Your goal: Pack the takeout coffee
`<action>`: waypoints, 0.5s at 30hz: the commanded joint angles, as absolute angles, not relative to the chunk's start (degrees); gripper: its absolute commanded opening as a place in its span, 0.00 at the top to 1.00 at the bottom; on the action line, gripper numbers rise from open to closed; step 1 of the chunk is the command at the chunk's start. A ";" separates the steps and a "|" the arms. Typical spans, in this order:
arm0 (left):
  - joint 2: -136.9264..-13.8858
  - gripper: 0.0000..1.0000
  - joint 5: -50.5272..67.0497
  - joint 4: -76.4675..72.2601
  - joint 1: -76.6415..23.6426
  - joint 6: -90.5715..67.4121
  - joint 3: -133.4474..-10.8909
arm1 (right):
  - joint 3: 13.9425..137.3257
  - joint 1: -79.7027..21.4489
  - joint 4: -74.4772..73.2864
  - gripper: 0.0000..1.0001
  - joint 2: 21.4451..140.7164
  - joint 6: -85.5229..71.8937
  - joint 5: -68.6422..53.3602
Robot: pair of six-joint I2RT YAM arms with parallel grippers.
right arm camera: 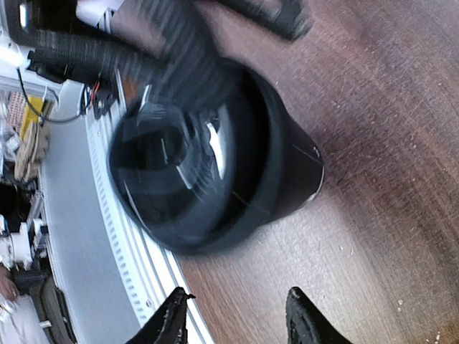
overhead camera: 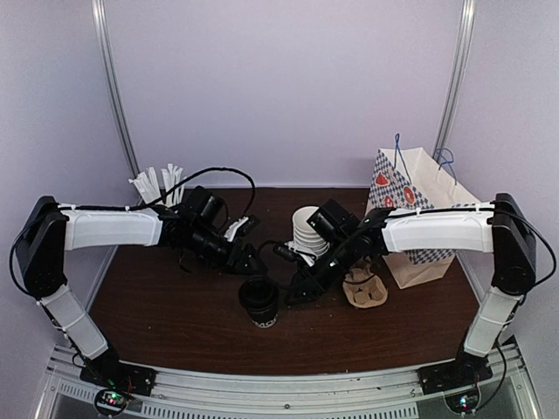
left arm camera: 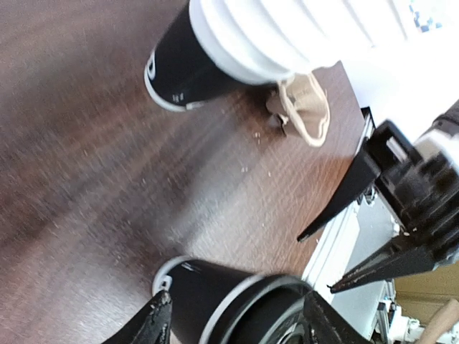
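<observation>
The takeout coffee (overhead camera: 259, 303), a small paper cup with a black lower body and a black plastic dome lid, stands upright on the dark brown wooden table (overhead camera: 175, 327), near its front edge and roughly midway between the two arms. It sits in the open, well apart from the white paper carrier bag with blue checks and red marks (overhead camera: 428, 205) at the right rear, which looks like where it is meant to go.

The left gripper (left arm camera: 237, 319) reaches in from behind. In its wrist view the two fingers straddle the cup's lid at about the cup's own width. I cannot tell whether the pads press the lid or only flank it. That placement suits setting down or letting go of the lid.

The right gripper (right arm camera: 237, 315) sits just beside the cup on the other side, with its fingers spread and nothing between them. It seems placed to steady the cup or take it over, since the bag is on its side.

A tan moulded-pulp cup carrier (overhead camera: 365, 288) lies between the cup and the bag. A stack of lidless white paper cups (overhead camera: 307, 229) stands behind the grippers. Both sit close to any path rightwards, so the lift probably needs height first.
</observation>
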State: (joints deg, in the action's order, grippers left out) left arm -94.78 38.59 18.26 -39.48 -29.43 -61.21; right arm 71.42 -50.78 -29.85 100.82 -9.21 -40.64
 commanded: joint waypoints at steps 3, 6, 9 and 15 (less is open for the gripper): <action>-93.05 0.36 34.00 22.67 -39.15 -27.84 -64.92 | 74.47 -50.79 -34.83 0.49 96.61 -2.72 -40.25; -91.32 0.36 32.36 23.79 -39.15 -28.57 -64.75 | 77.06 -50.76 -37.89 0.49 96.04 0.15 -40.54; -87.23 0.35 29.77 24.34 -39.39 -30.31 -62.09 | 79.12 -50.80 -39.94 0.48 95.74 3.53 -40.53; -77.71 0.34 27.08 26.63 -40.57 -33.27 -55.85 | 81.05 -50.88 -41.16 0.49 97.02 4.37 -37.13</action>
State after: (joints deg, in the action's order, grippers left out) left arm -83.37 30.11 24.84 -39.79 -30.85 -59.09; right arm 79.57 -50.76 -38.52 96.99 1.93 -40.21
